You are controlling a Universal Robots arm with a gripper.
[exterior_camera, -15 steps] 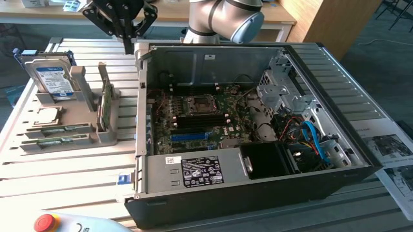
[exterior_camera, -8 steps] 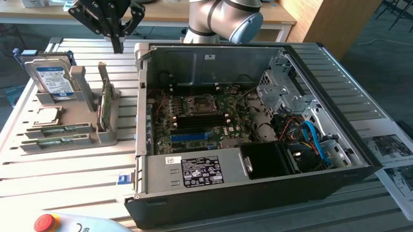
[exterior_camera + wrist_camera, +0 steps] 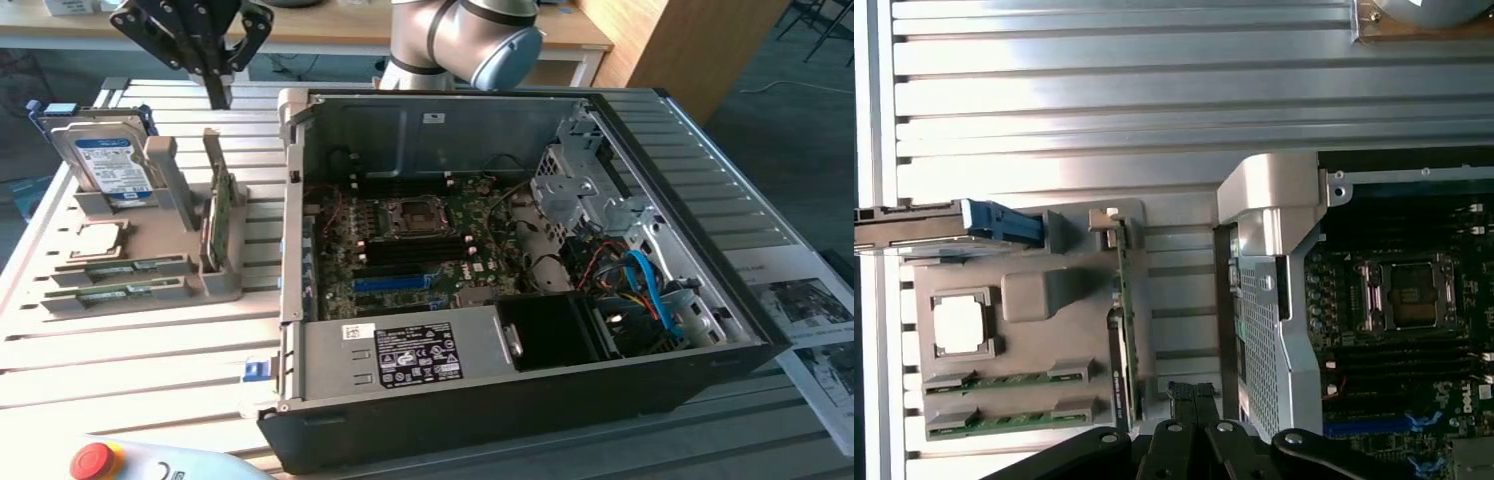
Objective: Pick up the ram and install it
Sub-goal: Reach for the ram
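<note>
Processor chip [image 3: 91,240]: lies flat on the grey holder [image 3: 214,285] at the exterior view's left, just behind the ram.
Hard drive [image 3: 112,160]: silver with a blue-white label, standing on edge at the holder's far end.
Ram [image 3: 131,293]: thin green stick standing on its long edge in the holder's nearest recess. We see a second stick [image 3: 134,267] just behind it. Both are outside the case and nothing is touching them.
Ram handling: we judge it light and stiff, but thin. It could crack if bent, and the contact edge is best left alone.
Ram grip: we'd pinch across the thickness on the two flat faces at mid-length, where the holder's end blocks leave the board exposed. The faces look slick, so the pinch should be square.
Hand [image 3: 218,98]: fingers pressed together and carrying nothing. It hovers over the slatted table [image 3: 134,370] behind the holder, well apart from the ram.
Green card [image 3: 220,215]: a wider board on edge in the holder, just right of the sticks. We judge it close enough to crowd a sideways approach.
PC case [image 3: 534,410]: on its side with the panel off, to the right of the holder.
Motherboard [image 3: 454,265]: flat inside the case, with the CPU socket [image 3: 411,215] bare. The long dark slots just in front of the socket look like memory slots. We can't tell if they are free.
Progress: we judge the pick not started.
</note>
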